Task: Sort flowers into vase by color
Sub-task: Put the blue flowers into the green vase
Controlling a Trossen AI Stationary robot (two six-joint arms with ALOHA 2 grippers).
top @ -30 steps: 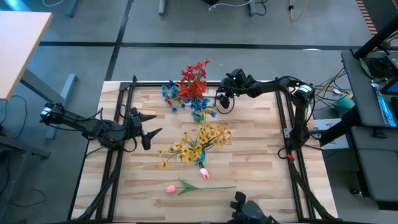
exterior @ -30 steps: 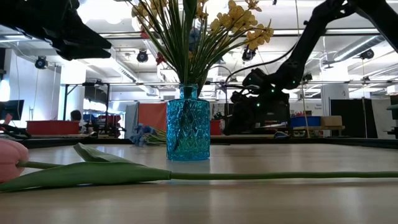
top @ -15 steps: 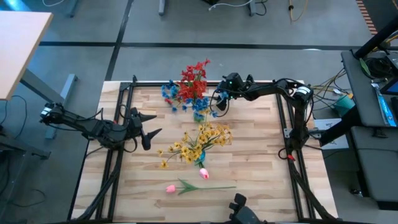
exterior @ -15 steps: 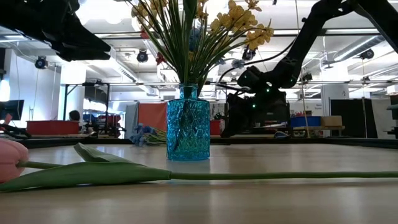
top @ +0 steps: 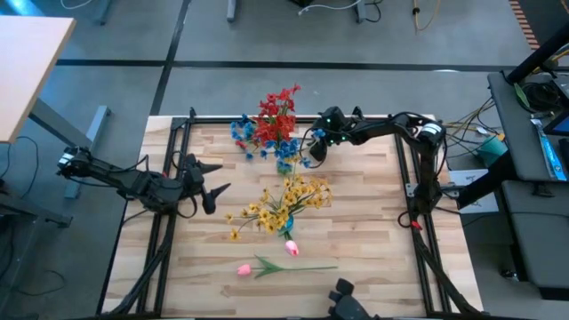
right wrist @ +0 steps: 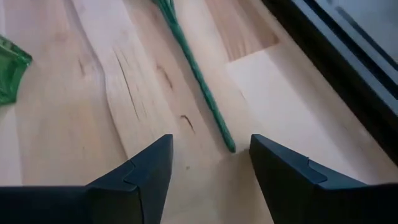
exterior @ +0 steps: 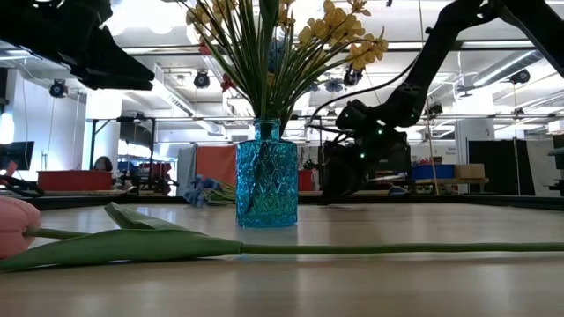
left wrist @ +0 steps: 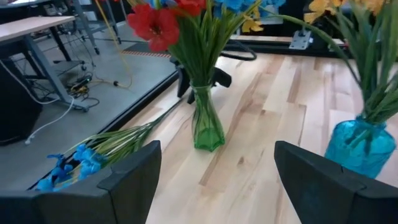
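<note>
Fingers of my right gripper (right wrist: pixel 208 171) stand open, empty, straddling a stem (right wrist: pixel 198 74) end on the bench (top: pixel 356 222), far right. Next: lower, close. Left gripper (top: pixel 216 185) waits open, left.

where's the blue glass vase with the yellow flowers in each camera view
High view: blue vase sits near the table's middle, mostly hidden under its yellow flowers.
Low view: centre of the picture, upright, behind the lying pink tulip's stem.
Left wrist view: at the right edge, past that arm's own fingers.
Right wrist view: not in it.
Shared landmark: the green vase, at the table's far side in the high view.
</note>
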